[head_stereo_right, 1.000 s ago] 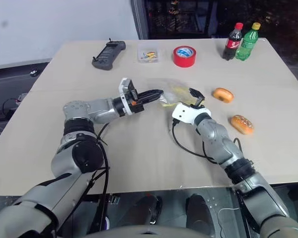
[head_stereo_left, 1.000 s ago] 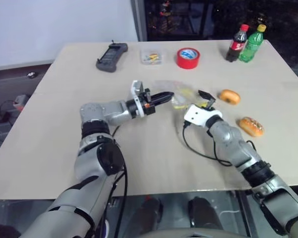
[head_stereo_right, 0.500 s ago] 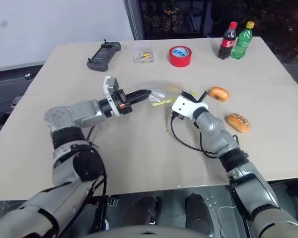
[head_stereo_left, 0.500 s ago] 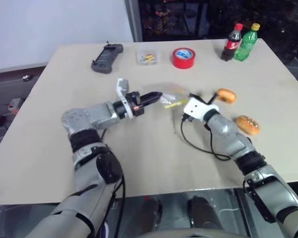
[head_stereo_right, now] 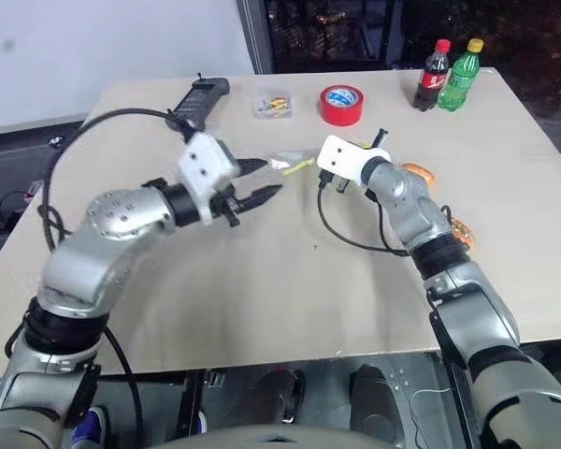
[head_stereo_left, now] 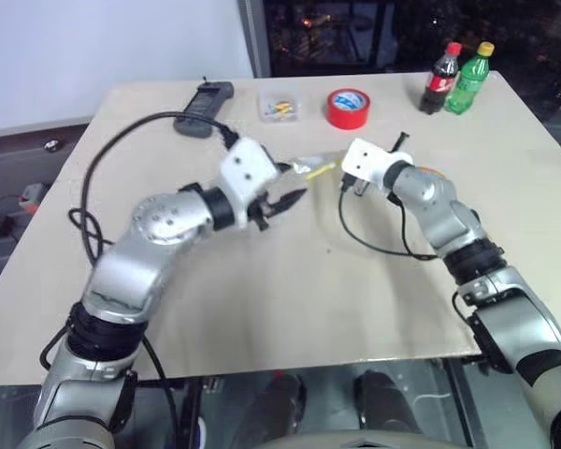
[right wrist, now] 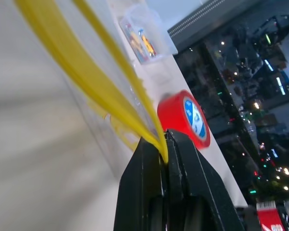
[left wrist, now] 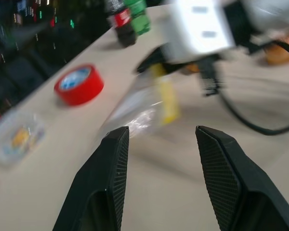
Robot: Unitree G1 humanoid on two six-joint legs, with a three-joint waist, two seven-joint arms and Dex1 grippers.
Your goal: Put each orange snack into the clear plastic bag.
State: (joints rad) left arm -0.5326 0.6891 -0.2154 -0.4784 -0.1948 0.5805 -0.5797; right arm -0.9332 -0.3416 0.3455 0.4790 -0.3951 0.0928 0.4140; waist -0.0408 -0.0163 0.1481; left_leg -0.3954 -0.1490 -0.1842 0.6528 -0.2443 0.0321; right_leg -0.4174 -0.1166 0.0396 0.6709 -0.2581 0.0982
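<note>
The clear plastic bag (head_stereo_left: 310, 166) hangs just above the table, its yellow seal strip (right wrist: 111, 91) pinched in my right gripper (right wrist: 163, 144), which is shut on it. My left gripper (head_stereo_left: 290, 184) is open a short way from the bag's free end, nothing between its fingers (left wrist: 111, 163). The smooth orange snack (head_stereo_right: 418, 171) peeks out behind my right forearm. The speckled snack (head_stereo_right: 462, 230) lies farther right on the table, partly hidden by the same arm.
A red tape roll (head_stereo_left: 351, 108), a small clear box (head_stereo_left: 280, 106) and a black controller (head_stereo_left: 204, 96) sit along the far side. Two bottles (head_stereo_left: 456, 79) stand at the far right corner. A black cable (head_stereo_left: 374, 241) loops under my right arm.
My left gripper has let go of the bag, opened and drawn back. My right gripper has shut on the seal strip and lifted the bag up and away from me. The camera has barely shifted.
</note>
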